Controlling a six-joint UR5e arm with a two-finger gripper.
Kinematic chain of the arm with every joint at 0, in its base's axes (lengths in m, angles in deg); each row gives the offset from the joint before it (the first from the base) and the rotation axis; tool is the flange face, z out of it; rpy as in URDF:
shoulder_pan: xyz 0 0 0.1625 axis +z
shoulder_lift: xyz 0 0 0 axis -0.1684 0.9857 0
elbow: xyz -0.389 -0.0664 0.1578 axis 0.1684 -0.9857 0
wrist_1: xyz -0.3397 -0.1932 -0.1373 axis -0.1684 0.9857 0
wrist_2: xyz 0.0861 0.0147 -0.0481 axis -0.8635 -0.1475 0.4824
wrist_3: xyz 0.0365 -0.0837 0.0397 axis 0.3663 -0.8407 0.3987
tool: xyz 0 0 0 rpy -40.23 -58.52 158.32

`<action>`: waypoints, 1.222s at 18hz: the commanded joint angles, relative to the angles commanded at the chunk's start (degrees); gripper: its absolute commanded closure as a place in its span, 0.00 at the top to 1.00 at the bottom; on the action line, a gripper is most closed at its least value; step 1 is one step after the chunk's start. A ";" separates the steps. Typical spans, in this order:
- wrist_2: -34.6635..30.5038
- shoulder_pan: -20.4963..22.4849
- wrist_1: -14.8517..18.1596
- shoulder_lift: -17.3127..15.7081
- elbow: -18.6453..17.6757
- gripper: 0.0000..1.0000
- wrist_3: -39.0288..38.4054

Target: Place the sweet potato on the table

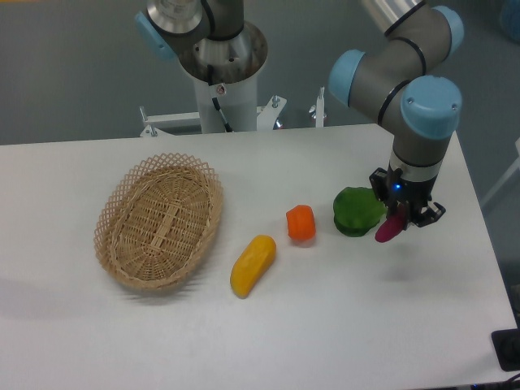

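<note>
The sweet potato [389, 227] is a small magenta-purple toy vegetable. It hangs tilted in my gripper [400, 215], which is shut on its upper end. It is held above the white table [341, 325] at the right side, just right of a green vegetable. Its shadow falls on the table below and to the right, so it is off the surface. The fingers are partly hidden by the wrist.
A green toy vegetable [357, 211] lies right beside the gripper. An orange pepper [301, 223] and a yellow oblong vegetable [252, 264] lie mid-table. An oval wicker basket [160, 221] sits at the left. The table's right edge [487, 244] is close.
</note>
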 joint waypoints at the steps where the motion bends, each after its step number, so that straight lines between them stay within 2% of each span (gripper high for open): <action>1: -0.09 0.00 0.00 0.00 0.00 0.04 -0.09; 17: 0.44 0.09 -0.09 0.26 0.26 0.04 -0.18; 22: 0.70 0.09 -0.44 2.19 2.19 0.04 -0.18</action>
